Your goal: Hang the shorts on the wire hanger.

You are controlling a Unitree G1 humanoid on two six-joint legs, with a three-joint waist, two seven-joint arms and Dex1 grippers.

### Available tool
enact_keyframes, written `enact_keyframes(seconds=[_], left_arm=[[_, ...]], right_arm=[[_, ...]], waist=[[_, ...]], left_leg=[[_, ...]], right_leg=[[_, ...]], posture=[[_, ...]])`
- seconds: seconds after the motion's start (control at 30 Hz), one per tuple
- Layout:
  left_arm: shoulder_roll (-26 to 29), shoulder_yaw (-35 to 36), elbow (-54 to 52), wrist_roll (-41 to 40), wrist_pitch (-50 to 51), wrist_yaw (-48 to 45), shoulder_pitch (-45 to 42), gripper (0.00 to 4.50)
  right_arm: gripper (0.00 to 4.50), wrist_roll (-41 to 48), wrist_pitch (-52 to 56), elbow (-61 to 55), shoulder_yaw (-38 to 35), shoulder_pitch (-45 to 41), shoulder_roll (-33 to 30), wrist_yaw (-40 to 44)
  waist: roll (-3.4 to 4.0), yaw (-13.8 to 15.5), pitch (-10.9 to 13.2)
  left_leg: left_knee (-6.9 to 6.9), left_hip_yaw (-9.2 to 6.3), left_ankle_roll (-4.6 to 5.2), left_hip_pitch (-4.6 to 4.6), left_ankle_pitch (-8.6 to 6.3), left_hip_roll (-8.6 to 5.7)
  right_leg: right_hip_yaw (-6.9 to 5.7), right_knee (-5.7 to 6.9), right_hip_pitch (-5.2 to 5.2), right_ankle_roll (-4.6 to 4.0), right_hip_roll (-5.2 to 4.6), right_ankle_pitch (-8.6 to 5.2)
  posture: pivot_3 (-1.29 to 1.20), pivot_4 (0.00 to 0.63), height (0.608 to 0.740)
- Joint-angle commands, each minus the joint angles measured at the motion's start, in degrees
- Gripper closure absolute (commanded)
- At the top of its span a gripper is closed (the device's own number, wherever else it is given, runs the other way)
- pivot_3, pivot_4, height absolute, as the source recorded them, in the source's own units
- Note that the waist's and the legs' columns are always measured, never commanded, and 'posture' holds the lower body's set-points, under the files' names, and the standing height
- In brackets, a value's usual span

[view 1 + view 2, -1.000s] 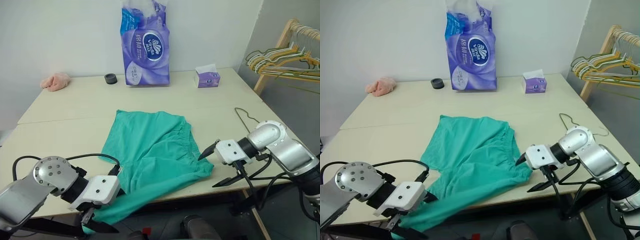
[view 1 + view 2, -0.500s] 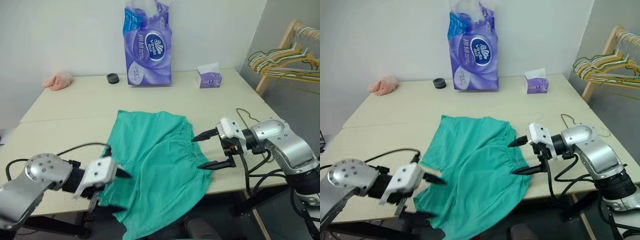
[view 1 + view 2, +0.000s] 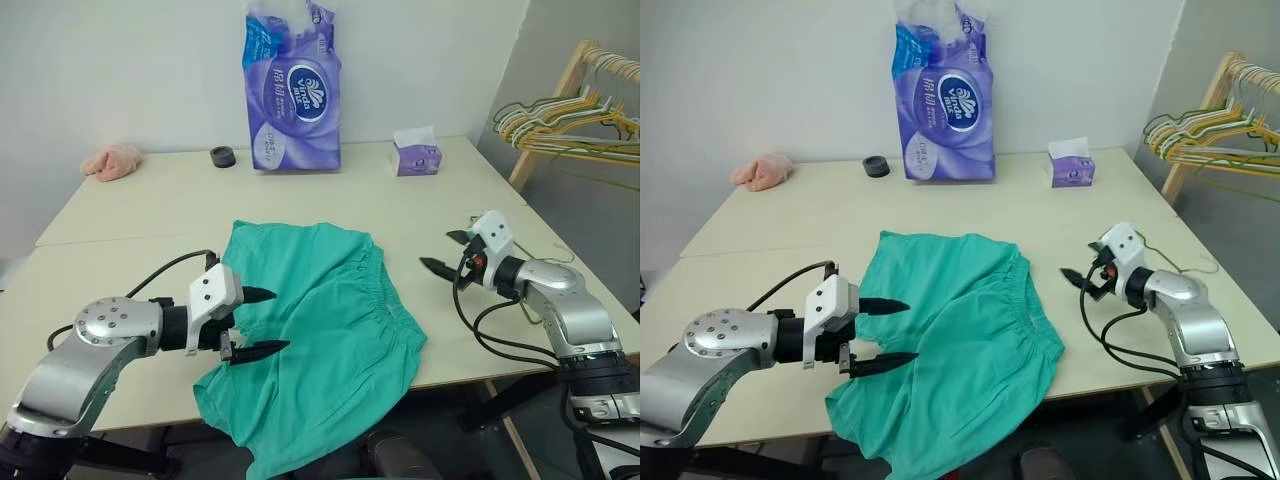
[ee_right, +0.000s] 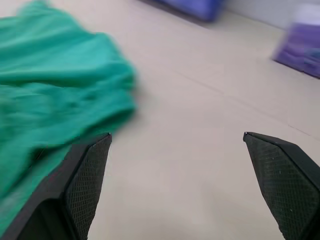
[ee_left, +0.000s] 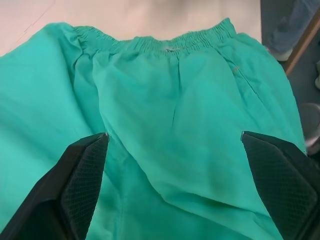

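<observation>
The teal-green shorts (image 3: pixel 320 320) lie flat on the table, waistband to the right, with one leg hanging over the front edge. My left gripper (image 3: pixel 264 321) is open just above the left leg of the shorts (image 5: pixel 175 95), with nothing between its fingers. My right gripper (image 3: pixel 440 250) is also open and empty. It hovers over bare table to the right of the waistband, and the shorts (image 4: pixel 50 95) show at the side of its wrist view. The thin wire hanger (image 3: pixel 1187 267) lies on the table behind the right arm, partly hidden by it.
At the back of the table (image 3: pixel 150 215) stand a tall purple tissue pack (image 3: pixel 292 90), a small tissue box (image 3: pixel 415 156), a black roll (image 3: pixel 222 156) and a pink rag (image 3: pixel 110 160). A wooden rack with several hangers (image 3: pixel 565 115) stands off the table's right side.
My left gripper rose from the table's front edge and moved forward over the shorts' leg. My right gripper turned and swung away from the waistband, to the right and farther back.
</observation>
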Motion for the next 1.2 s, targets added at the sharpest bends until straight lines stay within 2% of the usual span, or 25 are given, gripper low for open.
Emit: enact_keyframes(seconds=[0.03, 0.23, 0.53, 0.83, 1.07, 1.2], left_arm=[[-0.76, -1.78, -1.39, -1.16, -0.82, -1.77, -2.43, 0.01], [-1.27, -4.83, 0.50, -1.63, -0.41, -5.36, -7.11, 0.01], [-0.80, -7.19, 3.73, -0.42, -2.35, -10.14, -13.40, 0.01], [-1.43, -6.12, 7.30, 0.14, -3.31, -10.58, -19.43, 0.01], [-5.21, -4.13, 9.88, -2.15, 0.51, -5.82, -24.21, 0.00], [-5.22, -2.79, 9.22, -4.55, 3.83, -5.29, -24.19, 0.00]], right_arm=[[0.00, -2.48, 1.47, 3.93, -4.56, -2.46, -0.41, -8.53], [0.00, -4.30, 0.96, 17.17, -9.05, -6.46, -2.37, -15.99], [0.00, -6.52, -4.69, 42.40, -8.12, -16.32, -4.55, -15.39], [0.00, -6.85, 1.25, 51.17, -6.77, -19.02, -4.25, -11.61], [2.28, -9.41, -0.99, 53.30, -4.37, -18.35, -4.10, -13.41], [3.66, -8.82, -1.64, 53.19, -4.63, -18.38, -3.72, -13.62]], waist=[[0.03, -0.03, 0.01], [0.04, -0.26, 0.03], [0.03, -2.36, 0.03], [-0.03, -3.28, -0.01], [-0.25, -3.01, -0.16], [-0.34, -2.84, -0.22]], left_leg=[[0.00, 0.02, 0.00, 0.00, 0.00, -0.01], [-0.06, 0.03, 0.01, 0.00, -0.01, 0.02], [-0.06, 0.16, 0.03, 0.05, -0.02, -0.01], [-0.08, 0.15, 0.05, 0.09, -0.05, 0.04], [-0.07, 0.02, 0.09, 0.11, -0.09, 0.01], [-0.05, -0.08, 0.14, 0.06, -0.11, -0.03]], right_leg=[[0.04, 0.00, 0.01, 0.00, 0.01, 0.00], [0.20, -0.10, -0.02, 0.01, 0.12, -0.01], [0.92, -0.15, 0.00, 0.02, 0.42, 0.00], [1.20, -0.40, 0.08, 0.12, 0.64, 0.05], [1.32, -0.93, 0.66, 0.19, 0.89, 0.09], [1.43, -1.26, 0.78, 0.41, 0.89, 0.22]], posture=[[-0.20, 0.022, 0.740], [-0.20, 0.023, 0.740], [-0.19, 0.024, 0.740], [-0.18, 0.027, 0.740], [-0.19, 0.030, 0.740], [-0.18, 0.029, 0.740]])
